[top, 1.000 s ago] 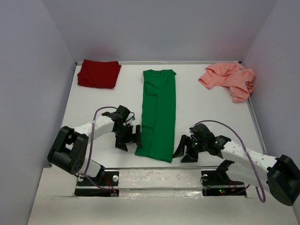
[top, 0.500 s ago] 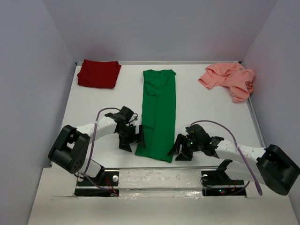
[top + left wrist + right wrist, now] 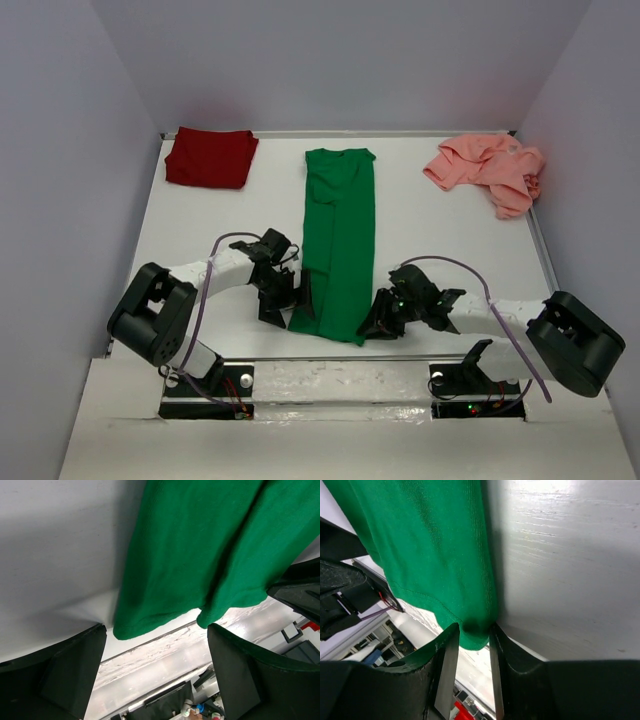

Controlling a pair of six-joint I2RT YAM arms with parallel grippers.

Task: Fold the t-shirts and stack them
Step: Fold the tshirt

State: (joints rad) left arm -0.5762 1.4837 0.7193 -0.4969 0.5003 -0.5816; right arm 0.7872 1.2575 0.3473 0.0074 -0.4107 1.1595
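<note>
The bright green t-shirt (image 3: 340, 240) lies folded into a long narrow strip down the middle of the table. My left gripper (image 3: 290, 300) is open at its near left corner. In the left wrist view the shirt's hem (image 3: 200, 545) hangs just ahead of the wide-apart fingers (image 3: 70, 670). My right gripper (image 3: 372, 322) is at the near right corner. In the right wrist view its jaws stand close together, with the green corner (image 3: 475, 630) between them. The dark red t-shirt (image 3: 210, 157) lies folded at the back left. The salmon pink t-shirt (image 3: 490, 168) lies crumpled at the back right.
The table's near edge (image 3: 340, 375) runs just behind both grippers, with the arm bases mounted on it. Grey walls close in the table at the left, back and right. White tabletop (image 3: 450, 240) shows on both sides of the green strip.
Both grippers moved inward to the green shirt's near corners. The right jaws have narrowed around the right corner. The shirts have not moved.
</note>
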